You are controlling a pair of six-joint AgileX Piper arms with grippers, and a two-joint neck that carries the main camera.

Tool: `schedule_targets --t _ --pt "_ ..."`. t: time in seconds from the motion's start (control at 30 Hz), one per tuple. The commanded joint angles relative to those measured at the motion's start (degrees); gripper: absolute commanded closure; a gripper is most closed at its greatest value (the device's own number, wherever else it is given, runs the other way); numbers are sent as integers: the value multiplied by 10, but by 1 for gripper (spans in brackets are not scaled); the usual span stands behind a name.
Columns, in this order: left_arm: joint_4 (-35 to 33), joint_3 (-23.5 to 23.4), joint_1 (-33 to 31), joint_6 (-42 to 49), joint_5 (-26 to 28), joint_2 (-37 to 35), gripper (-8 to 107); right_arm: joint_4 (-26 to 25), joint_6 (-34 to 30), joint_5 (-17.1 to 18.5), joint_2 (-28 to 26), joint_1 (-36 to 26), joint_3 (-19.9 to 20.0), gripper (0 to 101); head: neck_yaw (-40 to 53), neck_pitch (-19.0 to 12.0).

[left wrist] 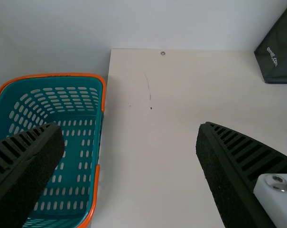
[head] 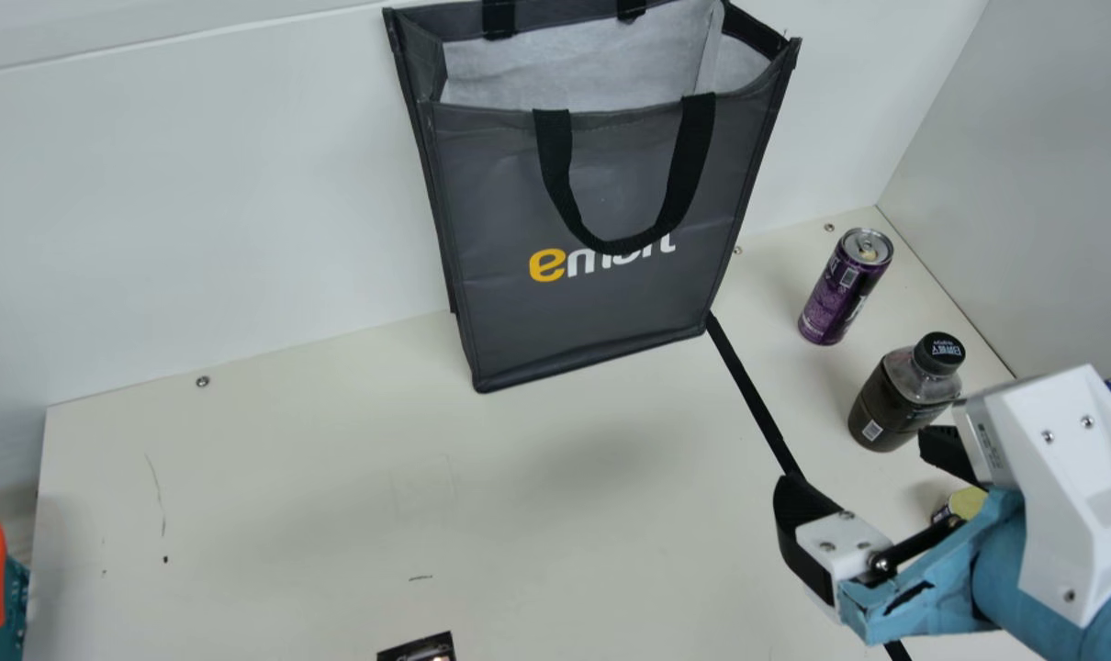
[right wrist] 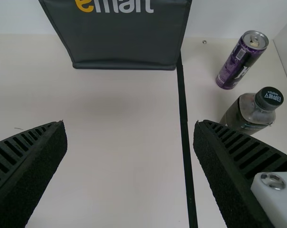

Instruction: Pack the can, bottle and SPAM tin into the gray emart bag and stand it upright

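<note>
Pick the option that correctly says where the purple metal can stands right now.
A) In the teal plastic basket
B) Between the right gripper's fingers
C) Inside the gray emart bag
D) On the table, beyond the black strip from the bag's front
D: the purple metal can stands on the cream table, across the black strip from the gray emart bag.

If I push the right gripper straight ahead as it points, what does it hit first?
Probably the table in front of the emart bag; depth is unclear, so the bag's lower front could come first.
</note>
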Motion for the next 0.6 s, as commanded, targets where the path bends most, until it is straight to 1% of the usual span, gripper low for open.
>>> schedule_targets --t 0.0,0.33,0.57 --pt "0 0 0 0 0 0 9 0 0 0 0 0 0 6 -1 -13" --pt "0 0 0 0 0 0 9 0 0 0 1 1 0 6 -1 -13" --pt "0 0 0 0 0 0 9 2 0 -7 5 2 -6 6 -1 -13"
